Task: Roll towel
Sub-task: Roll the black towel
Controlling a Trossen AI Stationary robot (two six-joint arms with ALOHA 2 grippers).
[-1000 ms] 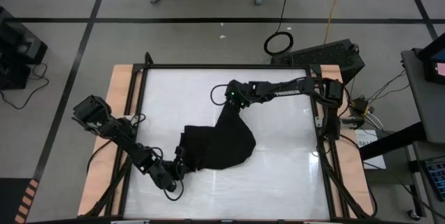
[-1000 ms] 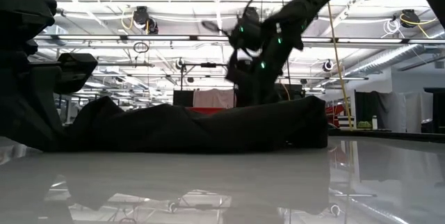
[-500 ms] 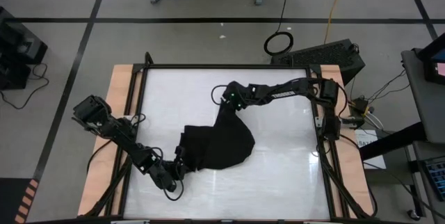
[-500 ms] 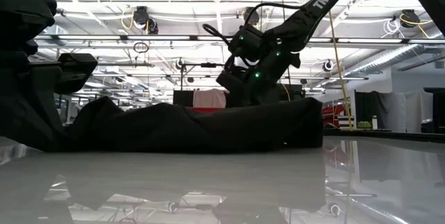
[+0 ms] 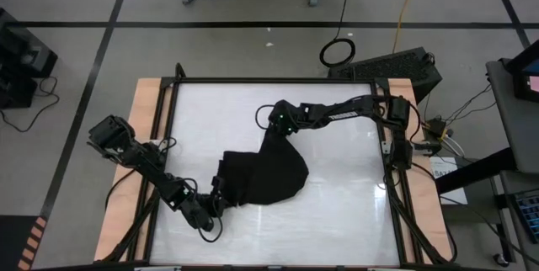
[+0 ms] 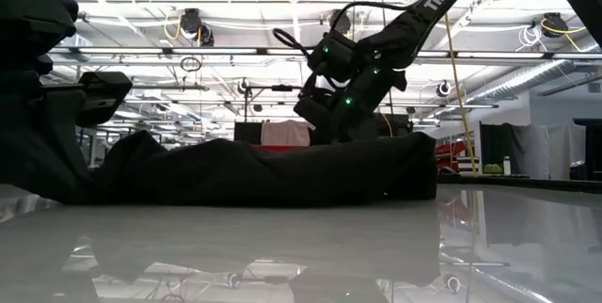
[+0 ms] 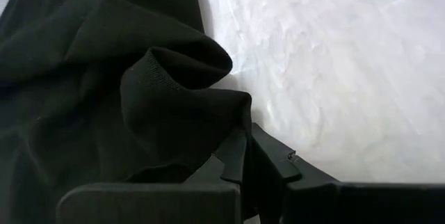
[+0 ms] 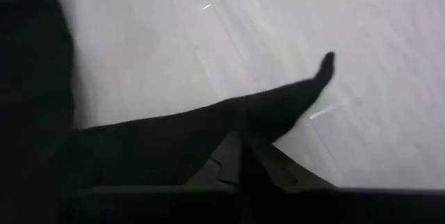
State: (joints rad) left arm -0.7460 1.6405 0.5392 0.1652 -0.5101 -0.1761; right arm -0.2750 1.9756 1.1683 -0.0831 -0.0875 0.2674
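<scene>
The black towel lies bunched on the white table, drawn out from near left to a narrow far corner. My left gripper is at the towel's near left end, shut on the cloth. At the far corner, my right gripper is shut on the cloth too. The low view shows the right gripper tilted behind the towel's long low hump. My left gripper pinches a thin bit of cloth at the towel's near left end between its two fingers. It comes in low from the table's near left. The cloth bulges up in front of the fingers and the rest lies slack on the table. My right gripper pinches the towel's narrow far corner between its two fingers, slanting down from the far right. A thin tongue of cloth sticks out past the fingertips over the table. One layer or several, I cannot tell.
The table's black frame runs along the far edge, with wooden strips at the sides. Bare white surface lies to the right of the towel and along the far left.
My right gripper has tipped over from a more upright stance and sunk a little onto the towel's far corner. The towel's right end has settled slightly. My left gripper has kept still.
</scene>
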